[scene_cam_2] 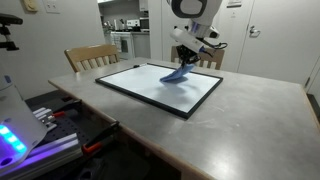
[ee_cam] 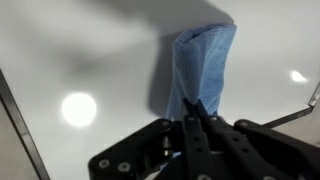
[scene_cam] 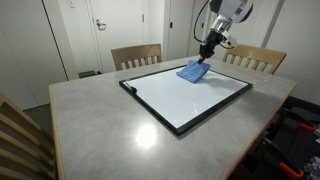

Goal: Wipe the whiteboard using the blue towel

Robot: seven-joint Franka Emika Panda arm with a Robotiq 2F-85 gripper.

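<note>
End effector (ee_cam: 198, 112) clenched on blue towel (ee_cam: 205, 60), pinch clear only in wrist view

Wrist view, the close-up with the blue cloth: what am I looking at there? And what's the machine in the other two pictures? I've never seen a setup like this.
The machine is a single robot arm with a two-fingered gripper at its end. Two of the pictures come from cameras standing outside the robot, looking at the same table from different spots. The close-up comes from a camera on the arm's wrist, looking down past the gripper.

A black-framed whiteboard lies flat on the grey table. The gripper is shut on a blue towel, pinching its upper part. The towel's lower end seems to rest on the board. In an exterior view, two wooden chairs stand behind the table.
</note>
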